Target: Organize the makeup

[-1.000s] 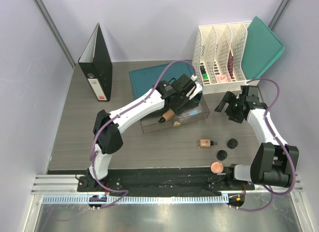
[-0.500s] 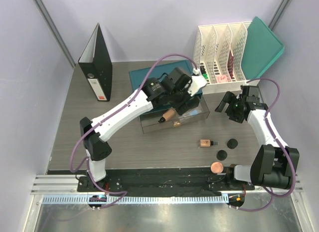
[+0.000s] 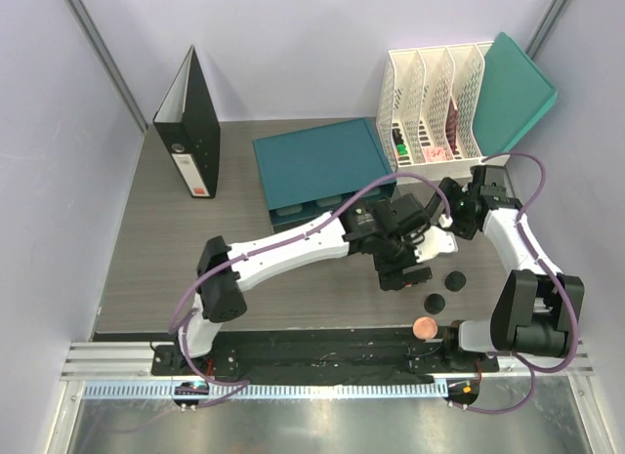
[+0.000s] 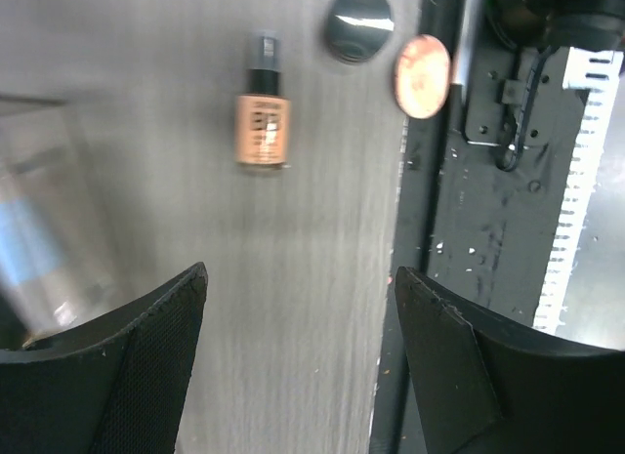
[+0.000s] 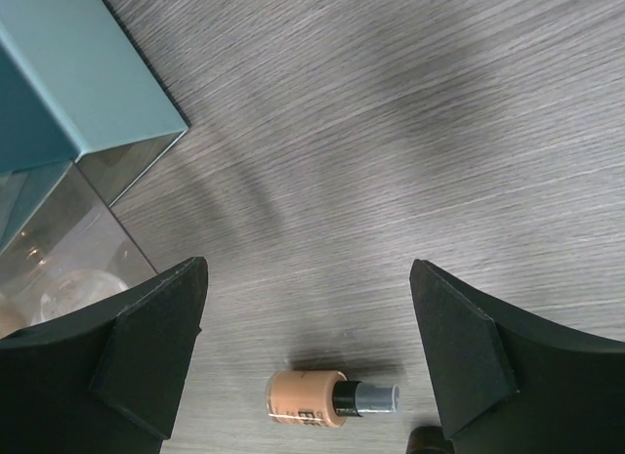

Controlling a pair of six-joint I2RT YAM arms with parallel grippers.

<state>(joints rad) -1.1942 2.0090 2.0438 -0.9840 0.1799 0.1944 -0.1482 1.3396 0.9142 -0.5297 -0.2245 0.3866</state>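
- A black lever-arch binder [image 3: 186, 122] stands upright at the far left of the grey wood-grain table [image 3: 146, 268]
- A flat teal drawer box [image 3: 317, 161] lies at the middle back; a clear plastic organiser box [image 5: 59, 249] sits against its near side, largely covered from above by the white left arm [image 3: 293, 247]
- The left gripper [image 4: 300, 278] hangs over bare table right of that clear box, fingers spread wide, nothing between them
- The tan bottle with a black cap [image 4: 262, 117] lies on its side beyond those fingers, untouched, hidden from above by the arm
- A black round jar [image 3: 455, 279], a second black round jar [image 3: 435, 302] and a peach round disc [image 3: 424, 327] sit apart near the front edge
- The right gripper [image 5: 308, 278] hovers behind them, fingers wide apart and empty
- A white mesh file rack [image 3: 435, 103] and a leaning teal folder [image 3: 518, 88] stand at the back right
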